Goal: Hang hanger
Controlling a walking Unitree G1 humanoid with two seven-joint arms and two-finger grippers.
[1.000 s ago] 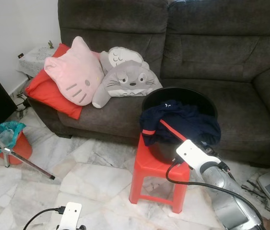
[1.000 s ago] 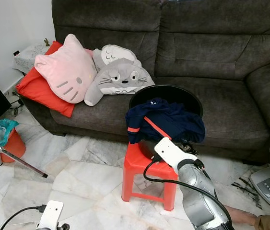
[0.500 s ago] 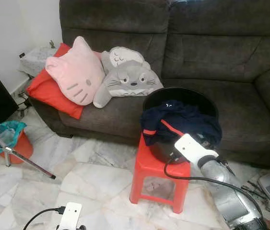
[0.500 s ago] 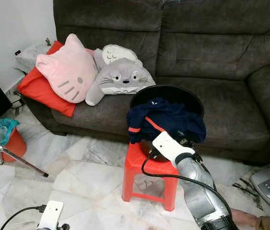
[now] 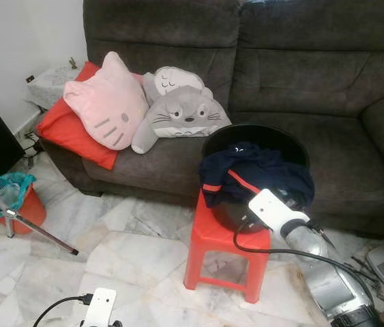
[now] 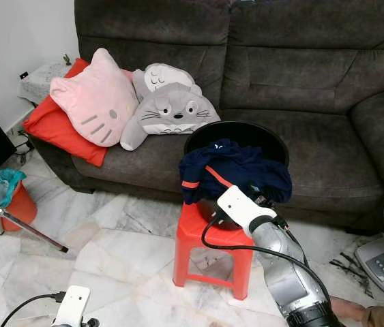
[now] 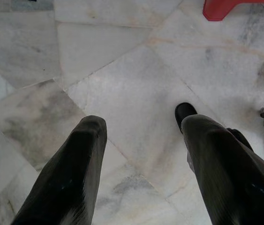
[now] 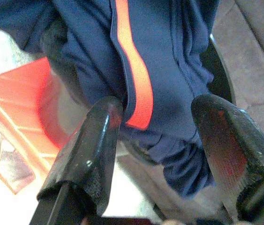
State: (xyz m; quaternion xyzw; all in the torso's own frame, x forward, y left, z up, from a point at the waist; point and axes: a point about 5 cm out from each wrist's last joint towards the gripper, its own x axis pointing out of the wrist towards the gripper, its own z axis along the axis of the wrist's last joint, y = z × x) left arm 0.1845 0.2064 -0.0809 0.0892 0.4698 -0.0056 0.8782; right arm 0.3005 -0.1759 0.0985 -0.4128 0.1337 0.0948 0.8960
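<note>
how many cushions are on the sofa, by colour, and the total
pink cat-face cushion: 1
grey cartoon-creature cushions: 2, the second one tucked behind the first
flat red cushion: 1
total on the dark grey sofa: 4

The right gripper (image 8: 157,136) hangs with fingers spread right before the navy garment (image 5: 256,176), which drapes over the black basin (image 5: 260,136) on the red stool (image 5: 222,235); the sofa (image 5: 314,82) closes in behind, while bare marble floor (image 5: 123,259) lies open to the robot's left
</note>
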